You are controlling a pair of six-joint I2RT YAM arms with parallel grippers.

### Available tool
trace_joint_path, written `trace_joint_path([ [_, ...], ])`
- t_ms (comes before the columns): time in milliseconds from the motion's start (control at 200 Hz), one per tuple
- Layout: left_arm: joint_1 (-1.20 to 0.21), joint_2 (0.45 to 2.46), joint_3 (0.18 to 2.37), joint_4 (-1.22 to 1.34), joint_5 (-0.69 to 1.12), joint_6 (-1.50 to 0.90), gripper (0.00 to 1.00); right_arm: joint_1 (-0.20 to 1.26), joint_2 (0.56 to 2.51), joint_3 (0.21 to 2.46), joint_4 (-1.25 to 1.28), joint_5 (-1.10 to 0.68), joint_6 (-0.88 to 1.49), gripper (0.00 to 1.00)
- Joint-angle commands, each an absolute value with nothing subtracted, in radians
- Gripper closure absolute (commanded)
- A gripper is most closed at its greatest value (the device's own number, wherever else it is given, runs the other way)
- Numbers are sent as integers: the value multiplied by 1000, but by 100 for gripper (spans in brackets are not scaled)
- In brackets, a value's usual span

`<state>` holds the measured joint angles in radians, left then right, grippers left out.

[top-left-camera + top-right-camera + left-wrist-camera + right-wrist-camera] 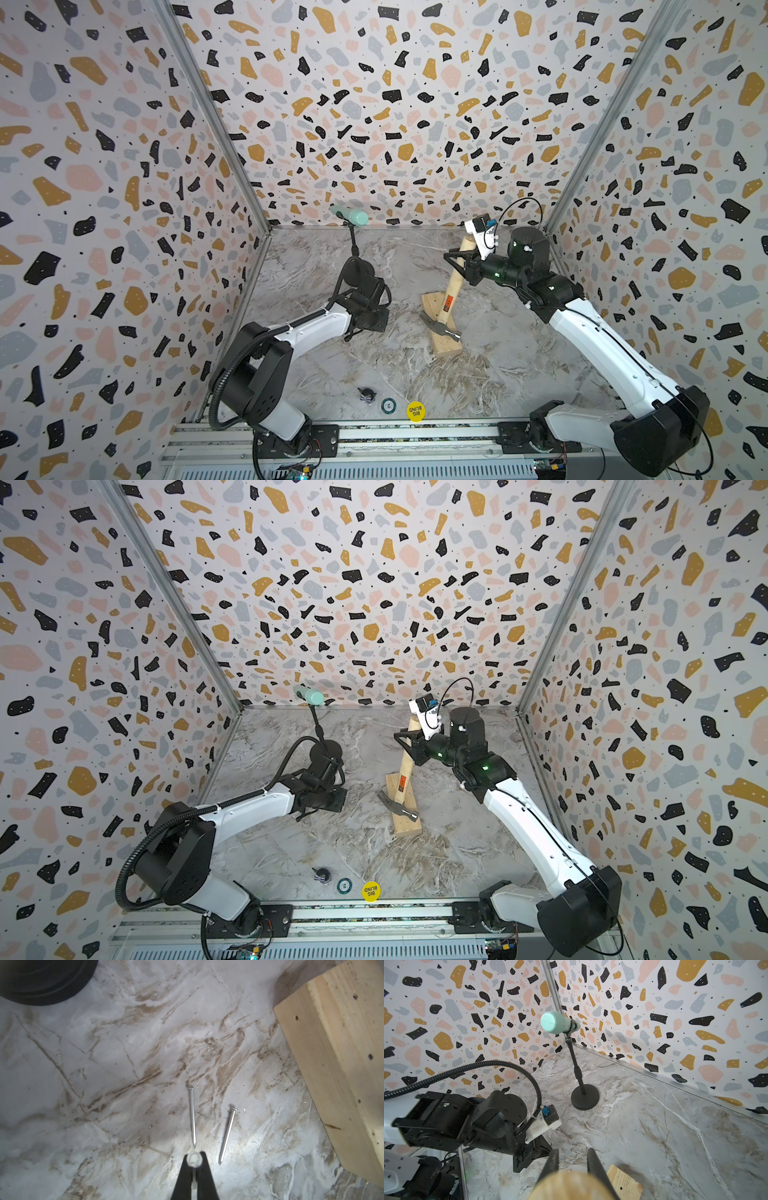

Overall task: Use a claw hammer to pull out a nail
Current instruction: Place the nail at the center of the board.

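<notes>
- Gripping the claw hammer (451,291) high on its pale handle, close to the butt end, the right gripper (459,259) is clamped around the wood. That far-out hold looks chosen for leverage, with the handle as the long arm of a lever.
- The hammer stands tilted. Its steel head is down on the wood block (446,347) and its handle leans up toward the back wall. The block gives the head something firm to rock on.
- The left gripper (193,1163) has its fingers together on the nail (193,1159). The round head shows at the fingertips and a sliver of shaft shows between the fingers. Which way its point faces I cannot tell.
- The nail is therefore out of the block, held low over the table (104,1064) near the block but apart from it.
- Just beyond the fingertips a loose nail (192,1118) and a second loose nail (227,1133) lie almost parallel on the marble. This looks like a drop spot set aside from the block, so that freed nails do not get under the hammer.
- The block's side shows small dark holes (370,1056) with no shaft standing in them. Whether another nail sits under the hammer head is hidden in both top views.
- The left arm is low and well apart from the hammer, probably so the handle can swing freely.
</notes>
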<state>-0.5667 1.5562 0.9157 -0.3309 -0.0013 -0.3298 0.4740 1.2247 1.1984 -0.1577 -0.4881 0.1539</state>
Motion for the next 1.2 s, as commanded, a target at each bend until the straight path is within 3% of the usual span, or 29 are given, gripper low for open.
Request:
trace_joint_path([
  [0, -563, 1559, 896, -293, 0, -351, 100, 500, 1154, 1272, -87, -449, 139, 100],
  [1196, -563, 1638, 822, -234, -3, -395, 100, 534, 1137, 1275, -84, -415, 115, 100],
])
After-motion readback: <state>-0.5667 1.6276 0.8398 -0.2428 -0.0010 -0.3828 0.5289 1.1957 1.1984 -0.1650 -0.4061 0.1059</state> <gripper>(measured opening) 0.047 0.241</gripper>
